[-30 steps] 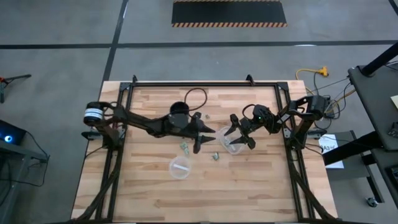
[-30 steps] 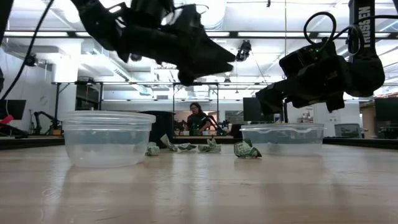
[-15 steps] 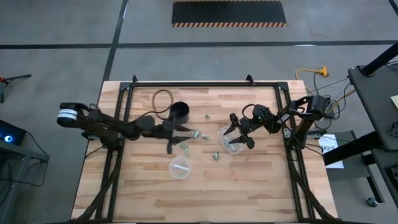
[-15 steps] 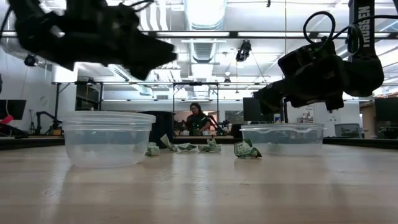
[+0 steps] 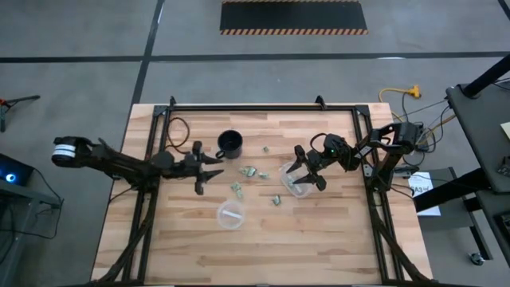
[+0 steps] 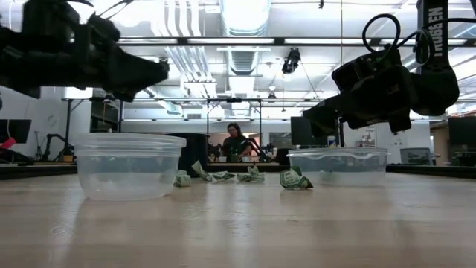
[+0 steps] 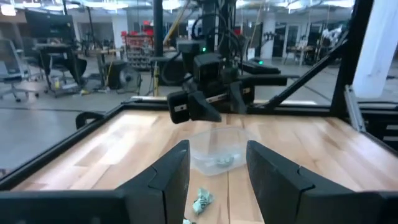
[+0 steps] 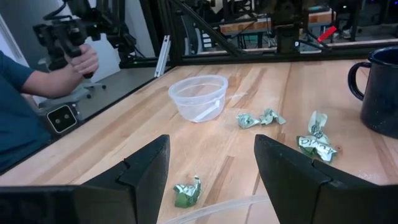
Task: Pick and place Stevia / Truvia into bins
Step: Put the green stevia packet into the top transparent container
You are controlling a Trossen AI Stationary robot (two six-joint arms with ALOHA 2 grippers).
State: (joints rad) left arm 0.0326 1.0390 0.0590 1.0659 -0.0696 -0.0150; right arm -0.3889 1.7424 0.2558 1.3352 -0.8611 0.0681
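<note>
Starting at the left of the table, the left gripper [image 5: 209, 170] hangs in the air beside the black mug [image 5: 230, 144], its fingers parted with nothing between them. Just right of it the Stevia / Truvia sachets [image 5: 249, 172] lie crumpled on the wood, one [image 5: 237, 189] nearer the round bin [image 5: 230, 214], another [image 5: 276, 199] close by the oblong bin [image 5: 292, 182], and a stray one [image 5: 266, 149] farther back. The round bin holds a pale scrap, and the left wrist view shows a sachet inside the oblong bin [image 7: 219, 152]. The right gripper [image 5: 307, 175] hovers over that oblong bin, jaws spread wide and holding nothing. To my eye the next pick wants a straight drop onto one sachet, fingers straddling its crumpled ridge, well clear of the mug and the bin walls, since these light packets would skid at a sideways nudge.
</note>
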